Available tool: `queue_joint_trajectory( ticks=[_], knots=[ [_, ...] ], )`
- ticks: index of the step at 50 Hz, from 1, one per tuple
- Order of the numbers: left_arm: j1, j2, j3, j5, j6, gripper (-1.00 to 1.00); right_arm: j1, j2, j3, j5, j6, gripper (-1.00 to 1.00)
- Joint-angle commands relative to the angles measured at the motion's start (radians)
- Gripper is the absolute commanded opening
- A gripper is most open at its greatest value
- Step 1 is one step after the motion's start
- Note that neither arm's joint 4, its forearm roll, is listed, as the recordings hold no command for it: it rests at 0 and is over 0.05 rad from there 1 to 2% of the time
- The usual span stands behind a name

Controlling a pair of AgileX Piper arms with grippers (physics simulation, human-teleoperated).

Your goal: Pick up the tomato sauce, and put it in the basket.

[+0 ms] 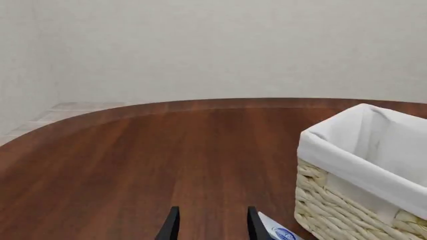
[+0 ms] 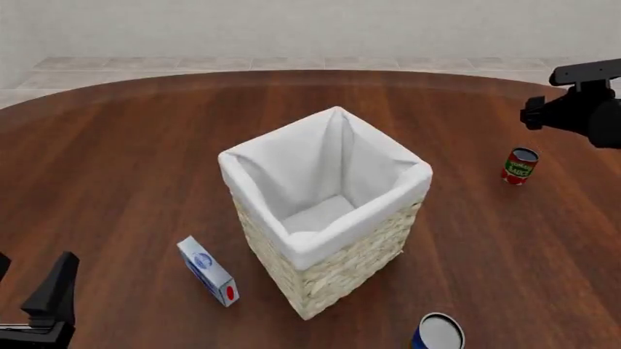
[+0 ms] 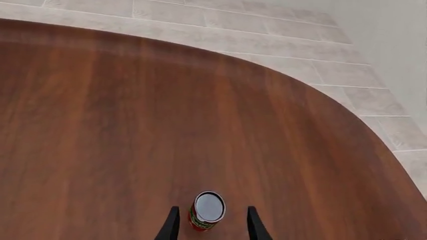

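plain pale wall (image 2: 291, 25), tiled floor (image 3: 300, 45), round wooden table (image 2: 126, 145).

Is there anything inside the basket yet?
No. In the front view the basket shows only its bare white lining, and the tomato sauce stands on the table to its right.

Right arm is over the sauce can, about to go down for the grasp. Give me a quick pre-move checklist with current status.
1. Right gripper open: ok, its fingers are spread.
2. Sauce can lined up between the fingers: ok in the right wrist view.
3. Can upright on the table: ok.
4. Fingers low enough to close: not ok, the front view shows the arm above the can.
5. Basket open to take the can: ok, nothing shows inside the lining.
6. Left gripper out of the way: ok, open, near the carton.
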Motion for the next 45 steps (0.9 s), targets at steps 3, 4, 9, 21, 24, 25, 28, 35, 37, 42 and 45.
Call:
queue_joint_trajectory(
  ticks=[3,4,9,21,24,25,28,35,37,42,45],
  knots=[
    [0.0,0.0,0.0,0.0,0.0,1.0,-0.024,0.064,-0.037,-0.002,-0.006,1.0],
    [0.0,0.0,0.0,0.0,0.0,1.0,-0.027,0.077,-0.041,-0.004,-0.005,1.0],
    [0.0,0.0,0.0,0.0,0.0,1.0,-0.027,0.1,-0.051,-0.004,-0.002,1.0],
    [0.0,0.0,0.0,0.0,0.0,1.0,-0.033,0.169,-0.078,-0.007,-0.003,1.0],
    [0.0,0.0,0.0,0.0,0.0,1.0,-0.031,0.182,-0.083,-0.006,0.001,1.0],
    [0.0,0.0,0.0,0.0,0.0,1.0,-0.031,0.182,-0.083,-0.006,0.001,1.0],
    [0.0,0.0,0.0,0.0,0.0,1.0,-0.028,0.202,-0.087,-0.01,0.001,1.0],
    [0.0,0.0,0.0,0.0,0.0,1.0,-0.028,0.235,-0.089,-0.027,0.007,1.0],
    [0.0,0.0,0.0,0.0,0.0,1.0,-0.027,0.243,-0.091,-0.026,0.005,1.0],
    [0.0,0.0,0.0,0.0,0.0,1.0,-0.02,0.258,-0.096,-0.028,0.01,1.0],
    [0.0,0.0,0.0,0.0,0.0,1.0,-0.018,0.276,-0.106,-0.029,0.011,1.0]
  ],
)
